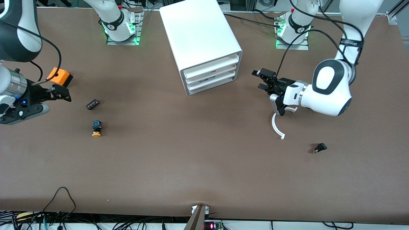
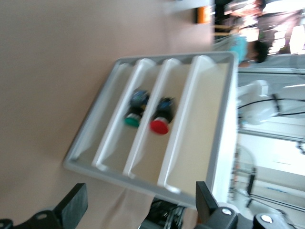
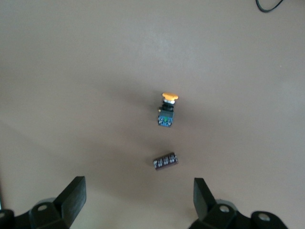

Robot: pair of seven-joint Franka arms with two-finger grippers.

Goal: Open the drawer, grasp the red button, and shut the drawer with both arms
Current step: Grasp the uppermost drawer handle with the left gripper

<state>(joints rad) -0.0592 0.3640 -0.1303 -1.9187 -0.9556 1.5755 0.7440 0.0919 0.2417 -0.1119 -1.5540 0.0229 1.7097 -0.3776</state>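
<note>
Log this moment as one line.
drawers: shut | button: seen inside | left gripper: open, facing drawers | right gripper: open, near orange box

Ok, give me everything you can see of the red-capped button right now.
The button shows clearly only in the left wrist view: a round red mushroom cap on a dark, blocky body with some blue. It lies on its side in one drawer of the white drawer unit, visible through the drawer's open front, beside a similar green-capped button in the neighbouring drawer. No gripper touches it.

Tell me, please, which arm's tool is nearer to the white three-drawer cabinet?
Left. The left tool hangs beside the white three-drawer cabinet, facing its drawer fronts; the right tool is by the table's end.
</note>
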